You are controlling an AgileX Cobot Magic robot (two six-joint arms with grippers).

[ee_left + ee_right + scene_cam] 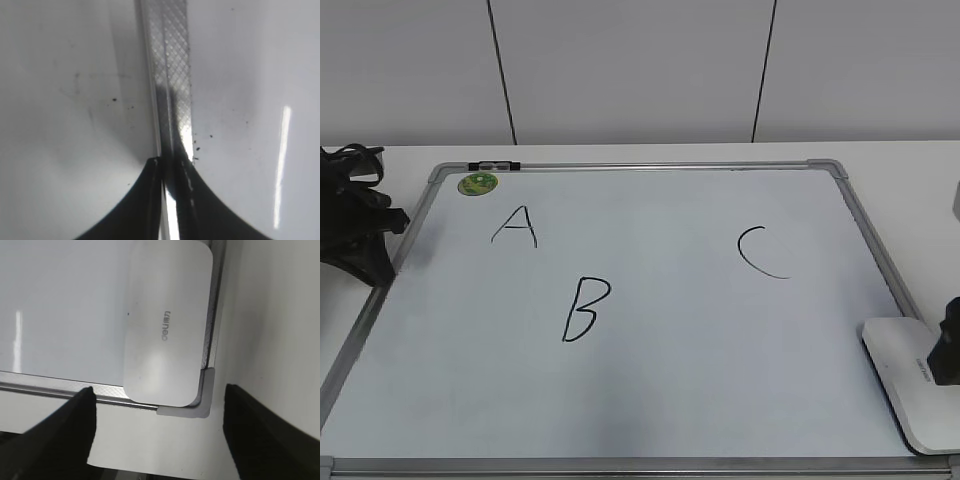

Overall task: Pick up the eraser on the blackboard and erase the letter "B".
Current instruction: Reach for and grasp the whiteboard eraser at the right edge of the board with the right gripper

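Blackboard (650, 380): white dry-erase surface in a silver frame with grey corner pieces, lying flat on a white table (900, 165); handwritten black "A" (516, 227) at upper left, letter "B" (585, 310) below and right of it near the middle, unsmudged, "C" (760, 251) at right; round green magnet (478, 184) in the top left corner; small black-and-white marker (494, 166) on the top frame edge; eraser (912, 380): white, glossy, rounded block with grey print, resting on the board's near right corner, well apart from the "B"; right gripper (159, 432): above the eraser, fingers wide apart, holding nothing; left gripper (167, 172): at the board's left frame edge, fingers drawn close together over the frame rail, pinching it.
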